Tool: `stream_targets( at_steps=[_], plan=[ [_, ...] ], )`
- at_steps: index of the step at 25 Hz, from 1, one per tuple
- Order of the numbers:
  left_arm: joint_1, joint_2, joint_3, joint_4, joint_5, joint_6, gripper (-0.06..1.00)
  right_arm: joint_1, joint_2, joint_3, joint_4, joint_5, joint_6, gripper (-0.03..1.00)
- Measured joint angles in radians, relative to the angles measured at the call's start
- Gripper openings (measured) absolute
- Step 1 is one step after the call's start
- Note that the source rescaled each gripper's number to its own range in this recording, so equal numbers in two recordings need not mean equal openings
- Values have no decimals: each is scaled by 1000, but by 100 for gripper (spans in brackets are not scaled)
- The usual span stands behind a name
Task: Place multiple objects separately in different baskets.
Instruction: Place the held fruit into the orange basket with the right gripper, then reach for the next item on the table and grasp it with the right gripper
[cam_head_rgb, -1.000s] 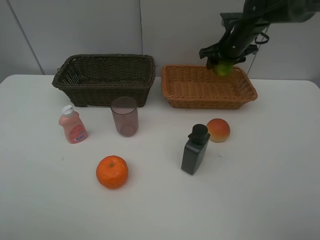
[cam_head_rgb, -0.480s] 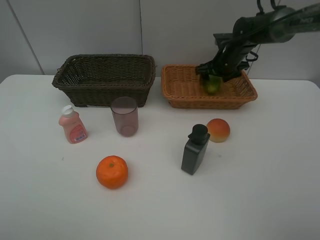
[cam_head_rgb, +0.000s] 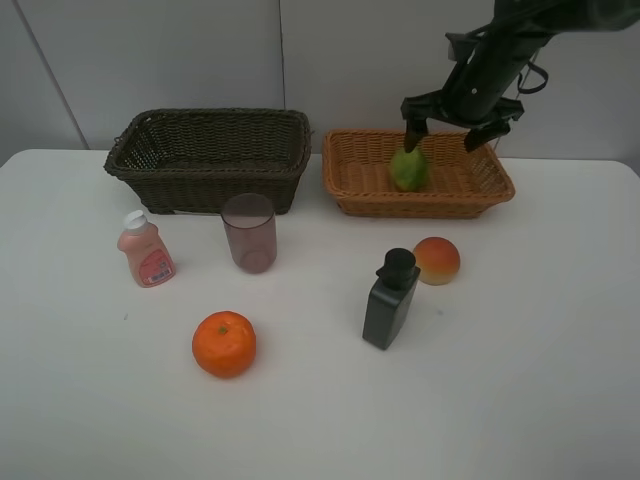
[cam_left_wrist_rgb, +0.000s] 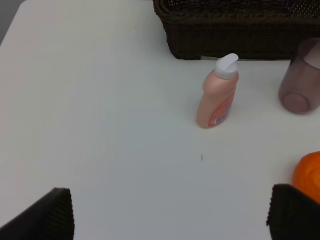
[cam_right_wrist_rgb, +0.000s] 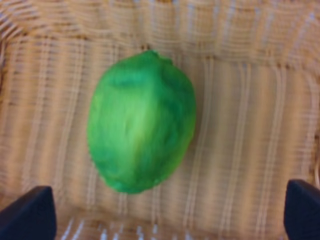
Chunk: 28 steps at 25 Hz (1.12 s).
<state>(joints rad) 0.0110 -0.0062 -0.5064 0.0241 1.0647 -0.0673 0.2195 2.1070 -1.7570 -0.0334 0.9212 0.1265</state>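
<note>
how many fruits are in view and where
3. A green citrus lies in the light tan basket, a peach-like fruit stands beside the black bottle, an orange nearer the front. The dark basket floor is partly hidden.

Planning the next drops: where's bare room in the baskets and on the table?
Dark basket: nothing visible inside. Tan basket: bare right of the lime. Table: bare right of the peach and before the orange. Crowded: black bottle by peach, cup by dark basket.
</note>
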Motion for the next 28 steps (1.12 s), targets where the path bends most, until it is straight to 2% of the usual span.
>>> stream_targets(
  at_steps=[2, 5, 16, 28],
  plan=[
    [0, 0, 0, 0, 0, 0, 100, 3, -33, 9, -9, 45, 32, 98],
    [0, 0, 0, 0, 0, 0, 100, 12, -103, 91, -28, 45, 85, 98],
    [0, 0, 0, 0, 0, 0, 100, 26, -300, 504, -35, -81, 198, 98],
    [0, 0, 0, 0, 0, 0, 100, 141, -262, 550, -61, -157, 343, 98]
  ],
)
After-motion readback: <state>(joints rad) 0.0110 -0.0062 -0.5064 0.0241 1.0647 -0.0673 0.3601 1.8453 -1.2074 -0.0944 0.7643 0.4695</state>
